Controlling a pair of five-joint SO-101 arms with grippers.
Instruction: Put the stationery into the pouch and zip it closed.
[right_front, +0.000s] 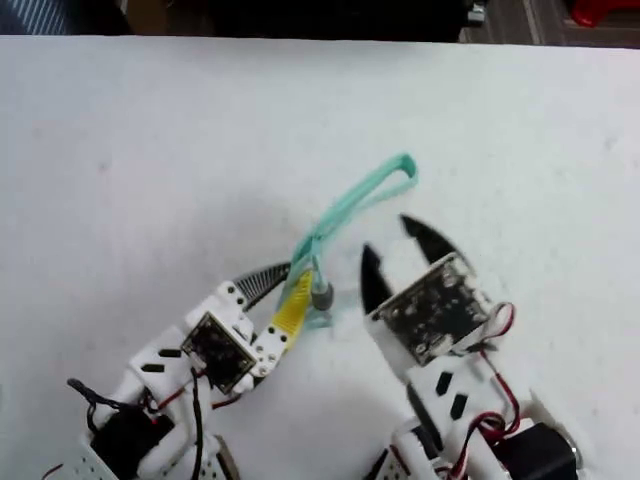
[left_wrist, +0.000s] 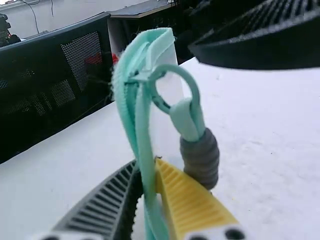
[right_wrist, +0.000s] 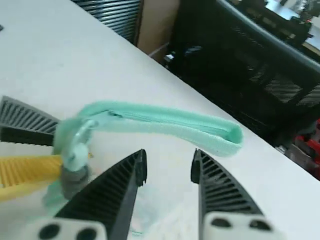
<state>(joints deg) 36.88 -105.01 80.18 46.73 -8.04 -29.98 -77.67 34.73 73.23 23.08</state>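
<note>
Pouch (right_front: 352, 203): upright on table (right_front: 150, 150), one end pinched in left gripper (right_front: 296, 280); right gripper (right_front: 388, 238) spread beside; zip (right_wrist: 165, 119) still open, closing yet to be done.

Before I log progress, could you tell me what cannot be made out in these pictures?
Contents of the pouch: the high view sees it edge-on, with the left gripper covering its lower part.
Bottom of the pouch: right wrist view, partly behind the right gripper.

room beyond pouch (right_front: 355, 200) on table (right_front: 150, 150), left pincer (right_front: 290, 282) alongside
</note>
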